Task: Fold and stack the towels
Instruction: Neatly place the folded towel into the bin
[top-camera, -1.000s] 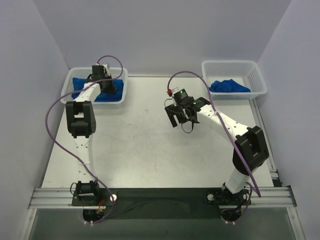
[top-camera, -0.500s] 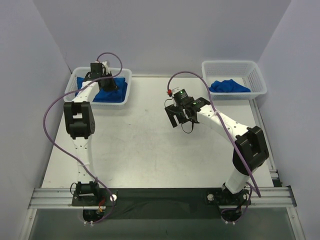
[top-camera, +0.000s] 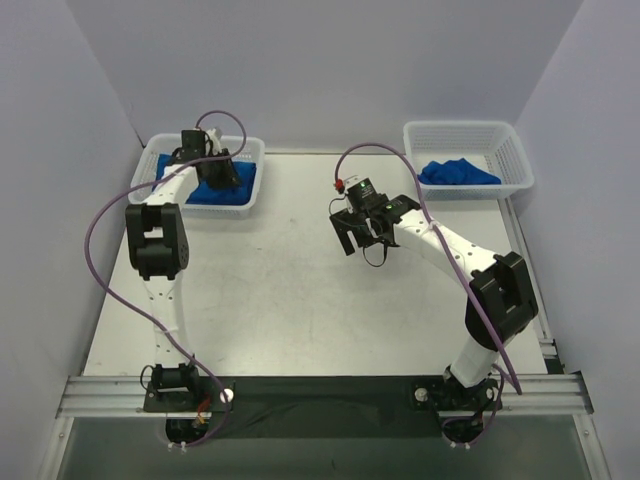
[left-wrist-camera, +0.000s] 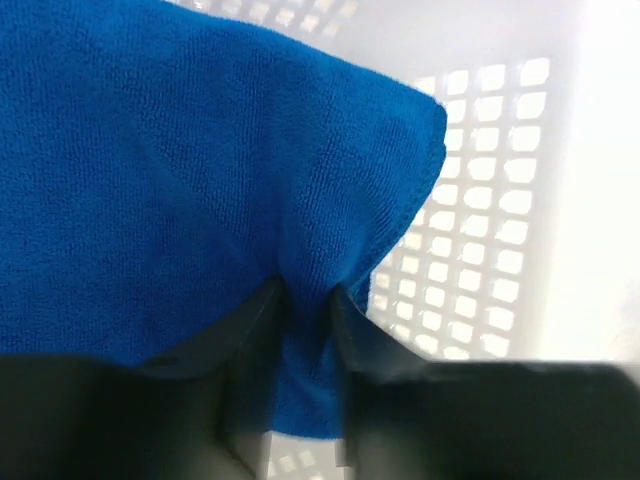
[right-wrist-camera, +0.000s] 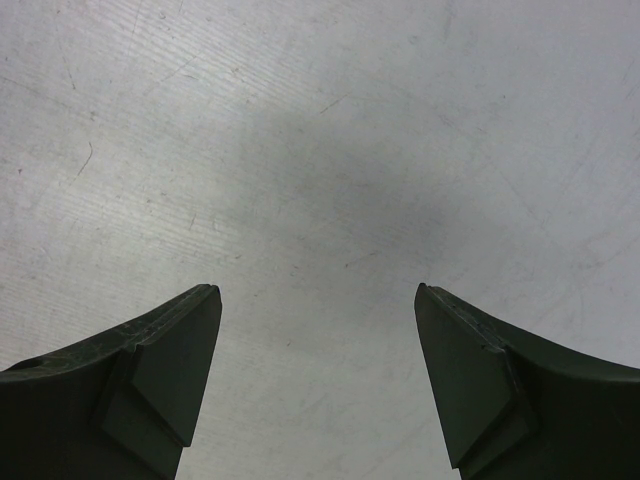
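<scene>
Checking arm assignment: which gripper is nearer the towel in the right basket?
Right: the right gripper hovers open, left of that towel; the left gripper is farther off, releasing the other towel.

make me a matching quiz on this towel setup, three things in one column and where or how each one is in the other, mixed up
Things:
1. left fingers
2. right fingers
3. right basket

States:
a. at the far right, with the crumpled right towel inside
b. spread wide over the table, holding nothing
c. opening around a fold of the left towel, inside the left basket

Pairs: 1-c, 2-b, 3-a
</scene>
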